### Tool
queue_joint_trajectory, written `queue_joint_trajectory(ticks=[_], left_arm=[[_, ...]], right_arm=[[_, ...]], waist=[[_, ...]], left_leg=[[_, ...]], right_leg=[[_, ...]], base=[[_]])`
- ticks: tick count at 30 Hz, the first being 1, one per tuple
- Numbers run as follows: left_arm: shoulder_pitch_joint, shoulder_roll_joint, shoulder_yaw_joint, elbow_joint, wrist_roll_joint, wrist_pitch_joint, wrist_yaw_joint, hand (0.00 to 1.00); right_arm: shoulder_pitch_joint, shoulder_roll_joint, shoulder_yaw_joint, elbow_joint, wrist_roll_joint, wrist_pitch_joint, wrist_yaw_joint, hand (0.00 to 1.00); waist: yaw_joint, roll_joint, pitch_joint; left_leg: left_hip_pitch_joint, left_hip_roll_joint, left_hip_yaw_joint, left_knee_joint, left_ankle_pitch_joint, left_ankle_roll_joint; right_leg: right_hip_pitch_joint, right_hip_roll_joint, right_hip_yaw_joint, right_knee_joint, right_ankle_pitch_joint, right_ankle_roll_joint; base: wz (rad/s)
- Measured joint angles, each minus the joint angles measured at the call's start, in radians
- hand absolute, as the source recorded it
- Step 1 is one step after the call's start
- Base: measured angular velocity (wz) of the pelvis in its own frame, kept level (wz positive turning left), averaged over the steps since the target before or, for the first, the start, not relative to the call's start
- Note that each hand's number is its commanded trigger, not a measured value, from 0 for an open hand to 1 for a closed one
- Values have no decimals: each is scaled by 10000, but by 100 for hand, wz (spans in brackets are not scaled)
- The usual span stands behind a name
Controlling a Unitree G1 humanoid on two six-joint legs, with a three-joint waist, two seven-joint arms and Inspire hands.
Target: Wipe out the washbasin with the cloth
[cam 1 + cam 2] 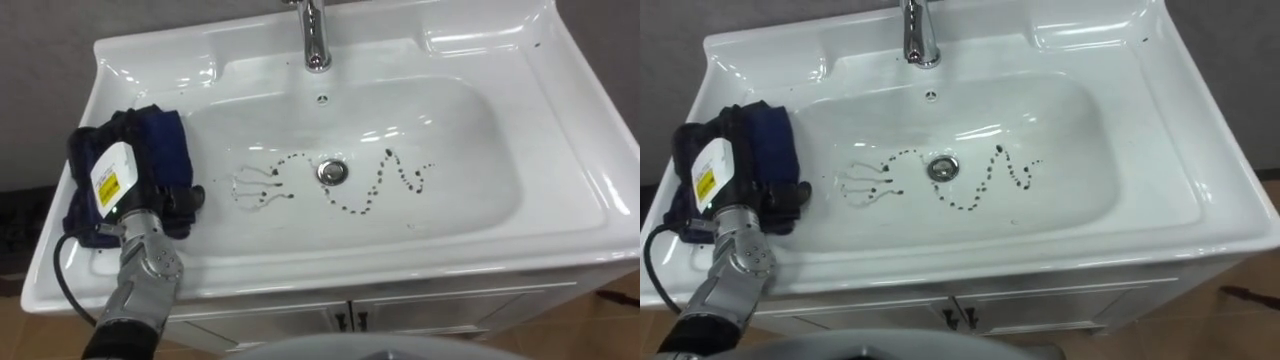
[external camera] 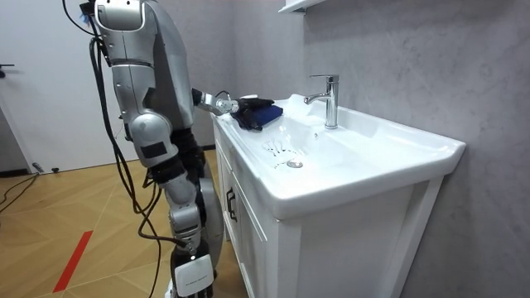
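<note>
While the left hand lies over the bunched dark-blue cloth on the left ledge of the basin, we cannot tell whether it grips the cloth or merely presses on it, black hand against dark fabric. Both sit up on the rim, just beside the bowl's left wall and not yet down in it. The dirt lies to the hand's right and lower: first some faint streaks near the left slope, then a dotted dark trail that passes the drain and wriggles on toward the right half. Its long axis runs left to right across the bowl floor, roughly level with the hand, so we judge the coming move to be a drop off the ledge and a sweep rightward along that line, with the streaks met first. The left arm is the one placed for it. The tap stands at the back centre, well clear of that path. As for writing, the tag on the back of the hand carries print too small for us to read, and we see none on the basin or the tap.
</note>
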Motion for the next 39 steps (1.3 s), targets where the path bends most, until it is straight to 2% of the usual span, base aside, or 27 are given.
queue_joint_trajectory(ticks=[7,15,26,39], left_arm=[[-137,6,499,4,2,-3,30,100],[-290,49,879,-4,0,-3,6,100],[-311,229,983,29,-109,0,-40,100],[-344,221,1095,-177,-1417,-109,-201,100]], right_arm=[[6,3,-3,-24,3,18,-7,0],[6,3,-3,-90,-5,217,-3,0],[-20,-12,-1,-216,-24,224,-4,0],[-200,-39,5,-200,-25,-125,-50,0]], waist=[[1,-83,-62],[4,-88,-76],[1,-10,-133],[36,23,-122]], left_leg=[[149,3,85,-49,0,0],[137,3,106,-57,0,0],[113,-2,113,-52,-1,0],[72,-10,82,-86,0,0]], right_leg=[[94,2,101,1,-1,2],[78,3,123,-8,-1,2],[85,-7,76,-21,-1,2],[65,-11,21,-52,-3,5]], base=[[-3],[0],[0],[1]])
